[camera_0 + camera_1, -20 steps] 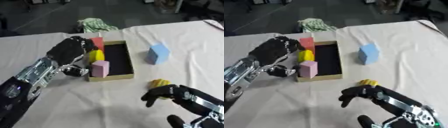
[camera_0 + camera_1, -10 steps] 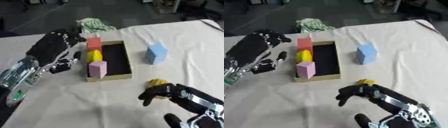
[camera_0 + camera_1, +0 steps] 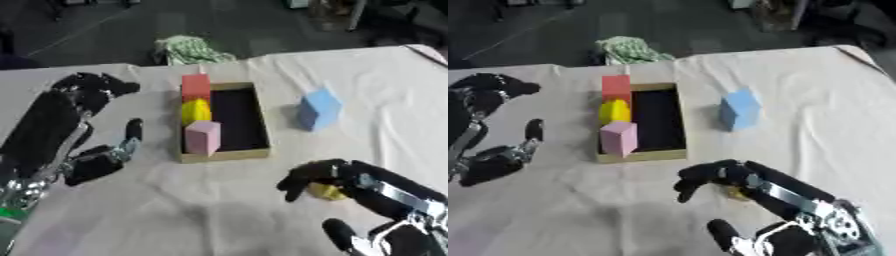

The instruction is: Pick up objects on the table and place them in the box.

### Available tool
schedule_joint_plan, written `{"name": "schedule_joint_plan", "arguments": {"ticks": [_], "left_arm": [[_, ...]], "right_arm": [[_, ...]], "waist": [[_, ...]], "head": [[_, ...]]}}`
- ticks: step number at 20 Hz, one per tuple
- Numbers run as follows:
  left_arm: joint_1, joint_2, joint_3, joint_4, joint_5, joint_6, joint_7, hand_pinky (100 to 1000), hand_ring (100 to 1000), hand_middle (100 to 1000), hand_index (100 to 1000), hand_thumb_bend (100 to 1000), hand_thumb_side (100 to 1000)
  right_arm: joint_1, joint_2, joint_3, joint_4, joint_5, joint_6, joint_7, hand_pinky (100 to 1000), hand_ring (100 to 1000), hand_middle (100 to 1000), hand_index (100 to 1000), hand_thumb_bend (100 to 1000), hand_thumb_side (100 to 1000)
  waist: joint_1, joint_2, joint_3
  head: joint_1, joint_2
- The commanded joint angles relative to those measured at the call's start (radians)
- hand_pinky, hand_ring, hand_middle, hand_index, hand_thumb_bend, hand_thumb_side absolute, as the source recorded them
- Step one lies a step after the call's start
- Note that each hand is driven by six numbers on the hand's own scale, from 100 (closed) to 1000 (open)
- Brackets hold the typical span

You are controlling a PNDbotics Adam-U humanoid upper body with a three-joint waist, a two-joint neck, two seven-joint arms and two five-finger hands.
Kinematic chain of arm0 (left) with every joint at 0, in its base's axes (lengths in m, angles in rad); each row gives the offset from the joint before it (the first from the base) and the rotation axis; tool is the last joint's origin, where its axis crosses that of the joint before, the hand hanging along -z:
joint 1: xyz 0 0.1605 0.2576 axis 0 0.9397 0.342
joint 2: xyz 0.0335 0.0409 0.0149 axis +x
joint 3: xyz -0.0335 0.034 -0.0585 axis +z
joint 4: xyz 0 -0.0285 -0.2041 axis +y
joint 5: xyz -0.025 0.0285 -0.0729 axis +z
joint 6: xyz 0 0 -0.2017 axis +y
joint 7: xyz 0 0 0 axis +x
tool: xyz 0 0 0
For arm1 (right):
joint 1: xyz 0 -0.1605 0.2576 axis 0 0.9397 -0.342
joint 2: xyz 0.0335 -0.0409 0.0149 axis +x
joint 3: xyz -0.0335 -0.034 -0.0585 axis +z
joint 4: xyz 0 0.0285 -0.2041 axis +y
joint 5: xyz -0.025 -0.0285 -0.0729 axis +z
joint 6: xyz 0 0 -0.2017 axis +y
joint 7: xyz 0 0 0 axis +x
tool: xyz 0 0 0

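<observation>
We see box [image 3: 261, 120] at table centre on white cloth [image 3: 175, 210]; inside along its left wall sit red block [image 3: 195, 86], yellow piece [image 3: 196, 108], pink block [image 3: 202, 137]; blue block [image 3: 317, 110] stands on cloth right of box, apart from it; our left hand [image 3: 66, 125] left of box, fingers relaxed, holding nothing; our right hand [image 3: 337, 176] low right, fingers curled over small yellow object [image 3: 325, 191]; whether they grip it we cannot tell; green-white cloth bundle [image 3: 188, 49] beyond box.
</observation>
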Motion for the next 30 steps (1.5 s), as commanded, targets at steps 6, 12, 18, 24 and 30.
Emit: {"name": "schedule_joint_plan", "arguments": {"ticks": [6,12,18,24,30], "left_arm": [[0.155,-0.09,0.025,-0.117,0.117,0.005,-0.041,747,669,617,815,100,427],[0.287,-0.151,0.035,-0.118,0.202,-0.058,0.003,737,655,603,801,100,475],[0.326,-0.205,0.035,-0.118,0.288,-0.067,0.036,737,653,602,797,100,497],[0.343,-0.236,0.052,-0.118,0.374,-0.061,-0.015,739,654,603,798,100,504],[0.343,-0.241,0.075,-0.118,0.464,-0.066,-0.059,741,656,605,801,100,511]], "right_arm": [[-0.076,-0.201,-0.001,-0.021,0.106,-0.081,-0.047,832,870,762,965,100,216],[-0.147,-0.338,-0.002,0.04,0.18,-0.051,-0.123,840,890,807,980,100,202],[-0.253,-0.477,-0.003,0.177,0.245,-0.017,-0.209,856,926,867,992,100,198],[-0.339,-0.52,0.007,0.317,0.316,-0.007,-0.25,872,957,913,1000,100,175],[-0.401,-0.501,0.009,0.463,0.406,-0.021,-0.172,895,997,969,1000,100,227]], "waist": [[-0.026,-0.036,0.024],[-0.03,-0.053,0.042],[-0.019,-0.065,0.074],[-0.009,-0.079,0.107],[-0.006,-0.086,0.126]], "head": [[-0.035,0.015],[-0.05,0.03],[-0.082,0.043],[-0.125,0.06],[-0.144,0.069]]}}
